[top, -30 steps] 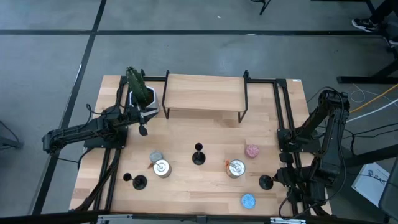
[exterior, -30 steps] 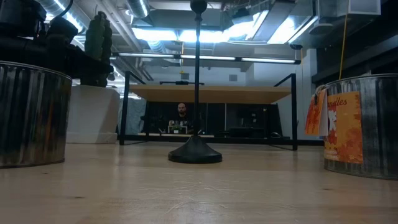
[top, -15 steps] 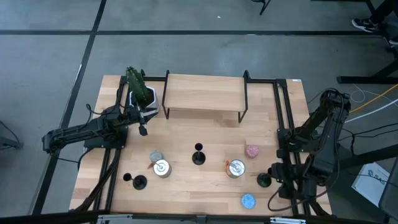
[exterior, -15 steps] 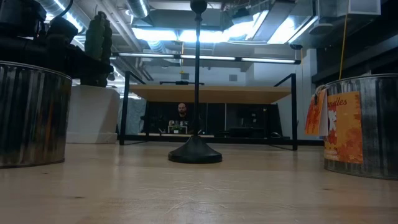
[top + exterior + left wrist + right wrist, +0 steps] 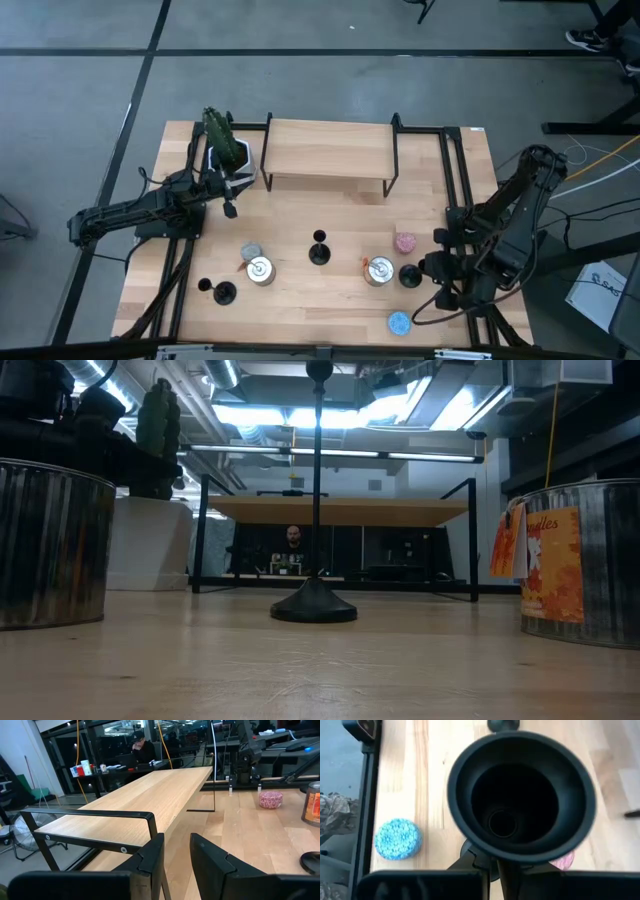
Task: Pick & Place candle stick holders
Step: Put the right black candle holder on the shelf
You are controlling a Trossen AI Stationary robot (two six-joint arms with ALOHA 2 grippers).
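Note:
Three matte-black candle stick holders show. One [image 5: 319, 250] stands on its round base mid-table and also shows in the low view [image 5: 316, 600]. One [image 5: 222, 292] stands near the front left. My right gripper [image 5: 425, 272] is shut on the third [image 5: 409, 276], right beside the right silver tin [image 5: 379, 271]. In the right wrist view I look down into its cup top [image 5: 520, 795]. My left gripper [image 5: 230, 208] is open and empty [image 5: 175, 855], hovering in front of the wooden shelf's left end. My right gripper [image 5: 494, 870] holds the holder below its cup top, pinched between the two fingers. The cup [image 5: 490, 856] hides the place of contact. The fingers come slanting down from the table's right side. The holder stands about upright; I cannot tell whether its base is clear of the table.
A wooden shelf on black legs [image 5: 330, 150] spans the back, with a potted cactus [image 5: 222, 135] at its left. A second silver tin [image 5: 260, 270], a grey puff [image 5: 250, 250], a pink puff [image 5: 404, 243] and a blue puff [image 5: 398, 323] lie on the table. A person sits in the room behind [image 5: 291, 540].
My right gripper has gone toward the table's left edge and slightly toward the far edge. It has carried the candle stick holder from near the right rail to right beside the right silver tin.

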